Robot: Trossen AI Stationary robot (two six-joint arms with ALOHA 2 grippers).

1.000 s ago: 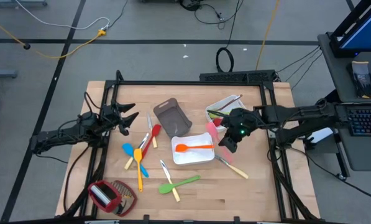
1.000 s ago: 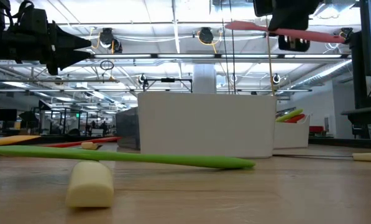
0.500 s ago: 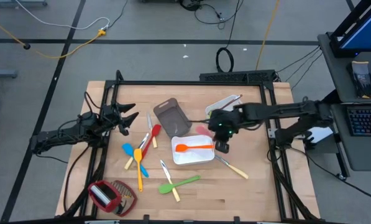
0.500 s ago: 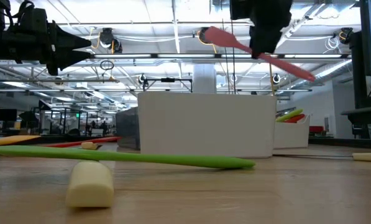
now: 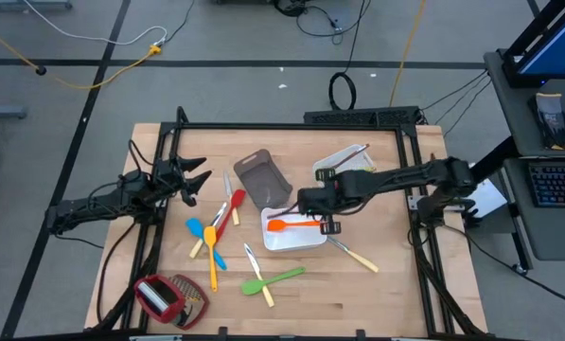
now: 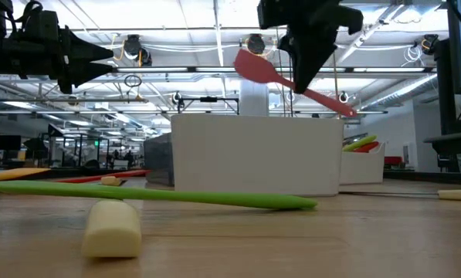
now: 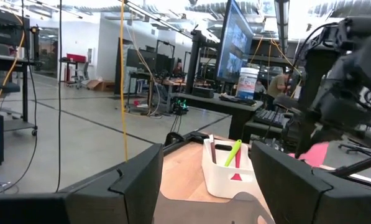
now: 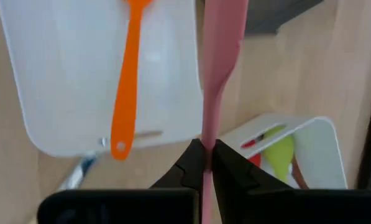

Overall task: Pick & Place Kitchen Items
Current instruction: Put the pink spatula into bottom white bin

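Change: the right arm has swung inward across the table, away from the far-right white bin (image 5: 344, 159), and its right gripper (image 5: 317, 201) now hangs over the near white rectangular tray (image 5: 306, 239) at table centre.
Carried item: a slim pink silicone spatula (image 6: 286, 75), clamped by its thin handle, which has tipped from near level to slanting, blade high and handle end low, as the low view shows.
Meaning for the task: judged from this, the carry is nearly over and the release into the near tray is the step in hand; the spatula is in the air above the tray, not yet in it.
Tray contents: a flat orange spatula (image 5: 295, 224) already lies inside, its handle pointing toward the right gripper.
Right arm pose: stretched long and low from the right edge toward centre, wrist camera looking down past the shut fingers (image 8: 191, 163) onto the tray and bin.
Left arm pose: parked over the left edge of the table, unchanged; the left gripper (image 5: 195, 179) stands wide and holds nothing.
Remaining items: blue, yellow and red utensils (image 5: 213, 230) lie left of the tray, a green spatula (image 5: 280, 278) in front, a pale-handled metal knife (image 5: 353, 254) to its right.
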